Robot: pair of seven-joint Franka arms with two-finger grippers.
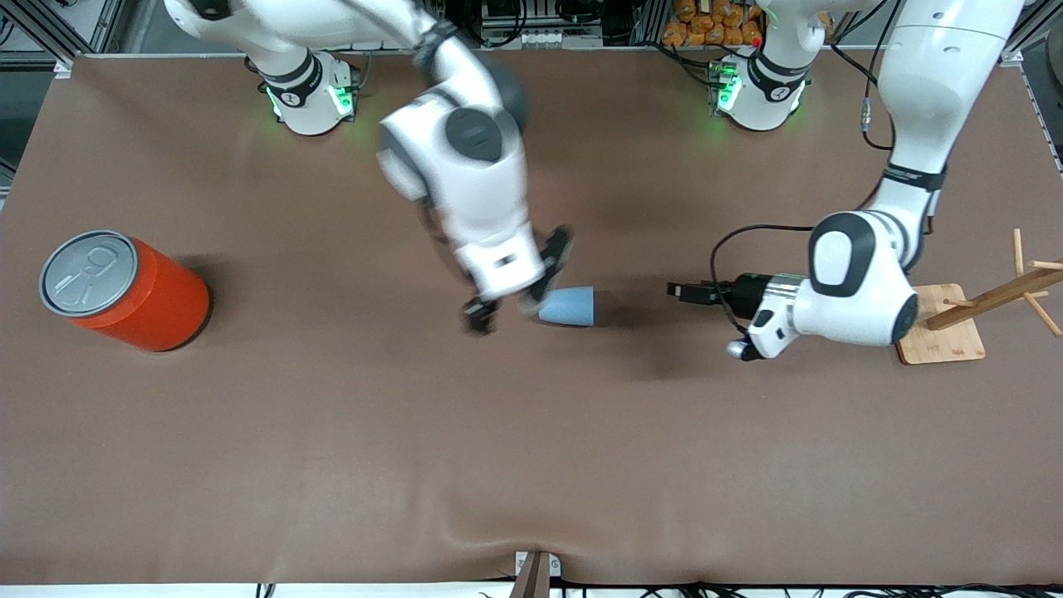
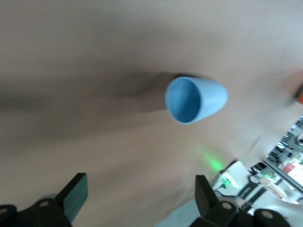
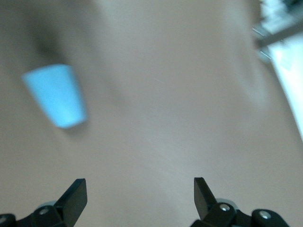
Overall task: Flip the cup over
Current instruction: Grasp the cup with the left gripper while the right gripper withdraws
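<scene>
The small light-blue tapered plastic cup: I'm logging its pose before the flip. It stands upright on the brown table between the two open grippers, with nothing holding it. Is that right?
Not quite. The small light-blue tapered plastic cup lies on its side, not upright; the left wrist view looks straight into its open mouth. The rest holds: it rests on the brown table between the open right gripper and the open left gripper, held by neither.

cup (image 1: 570, 306) on table (image 1: 332, 432) between both arms' jaws

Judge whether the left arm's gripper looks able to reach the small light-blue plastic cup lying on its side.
Probably yes: the left gripper is open, facing the cup mouth, with bare table between. The open right gripper is well clear of the cup's narrow end.
</scene>
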